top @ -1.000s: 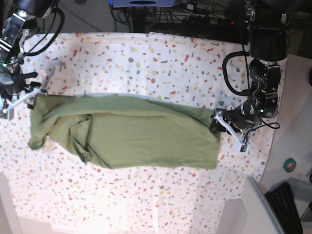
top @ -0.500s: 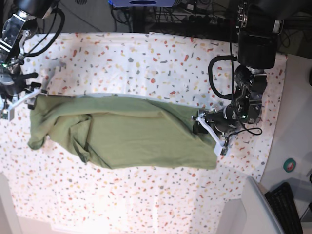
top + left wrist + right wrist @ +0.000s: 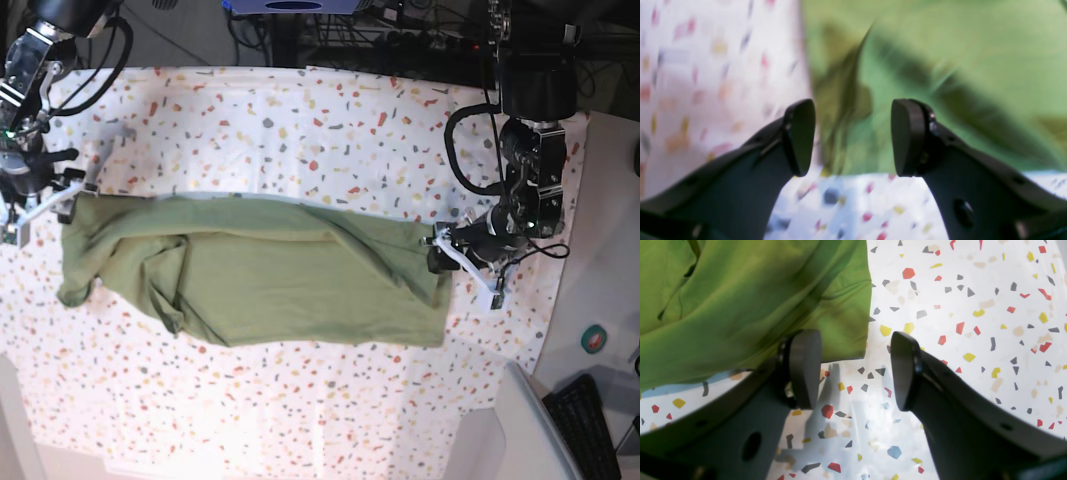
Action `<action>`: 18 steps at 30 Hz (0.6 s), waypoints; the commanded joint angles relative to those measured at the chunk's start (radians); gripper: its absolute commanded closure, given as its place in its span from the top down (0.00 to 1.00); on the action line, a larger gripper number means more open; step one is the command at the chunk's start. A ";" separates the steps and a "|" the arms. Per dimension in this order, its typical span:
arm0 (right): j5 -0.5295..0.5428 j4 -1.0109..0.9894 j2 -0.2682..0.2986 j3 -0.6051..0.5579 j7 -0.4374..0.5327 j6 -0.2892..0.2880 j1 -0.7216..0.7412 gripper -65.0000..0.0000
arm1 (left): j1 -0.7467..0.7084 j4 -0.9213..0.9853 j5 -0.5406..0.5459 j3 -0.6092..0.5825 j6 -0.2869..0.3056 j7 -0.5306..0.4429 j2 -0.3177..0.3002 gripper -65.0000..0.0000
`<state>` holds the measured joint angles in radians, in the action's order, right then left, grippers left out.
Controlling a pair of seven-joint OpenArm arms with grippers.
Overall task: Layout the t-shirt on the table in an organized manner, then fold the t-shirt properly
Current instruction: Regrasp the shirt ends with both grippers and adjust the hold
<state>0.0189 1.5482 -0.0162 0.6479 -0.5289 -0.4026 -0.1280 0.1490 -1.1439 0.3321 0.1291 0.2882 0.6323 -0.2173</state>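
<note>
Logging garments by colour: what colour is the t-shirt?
Plain olive green t-shirt, no print visible; the base view shows it best.

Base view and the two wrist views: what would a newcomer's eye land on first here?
The olive t-shirt, a rumpled band across the middle of the speckled table. Then the two grippers at its ends: the left gripper at the base view's right end, the right gripper at the far corner, both with jaws apart and nothing between the pads.
</note>
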 commanded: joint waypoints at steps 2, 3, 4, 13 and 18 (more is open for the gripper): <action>0.005 -0.007 0.012 0.002 0.022 0.000 0.024 0.47 | 0.025 -0.012 0.012 0.005 0.007 -0.029 -0.006 0.53; 0.005 -0.016 0.012 0.003 0.022 0.000 0.027 0.47 | 0.025 -0.012 0.012 0.005 0.007 -0.029 -0.006 0.53; 0.005 -0.027 0.012 0.003 0.022 0.000 0.031 0.47 | 0.028 -0.012 0.012 0.001 0.009 -0.030 -0.006 0.53; 0.005 -0.035 0.012 -0.001 0.022 0.000 0.032 0.47 | 0.113 0.087 0.012 -0.004 0.010 -0.032 -0.006 0.53; 0.005 -0.035 0.012 0.002 0.022 0.000 0.032 0.47 | 0.149 0.140 0.011 -0.004 0.012 -0.032 0.000 0.53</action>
<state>0.0181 1.4967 -0.0162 0.6479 -0.5266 -0.4026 -0.1062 0.2737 -0.9901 0.3370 0.1234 0.2928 0.6170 -0.2100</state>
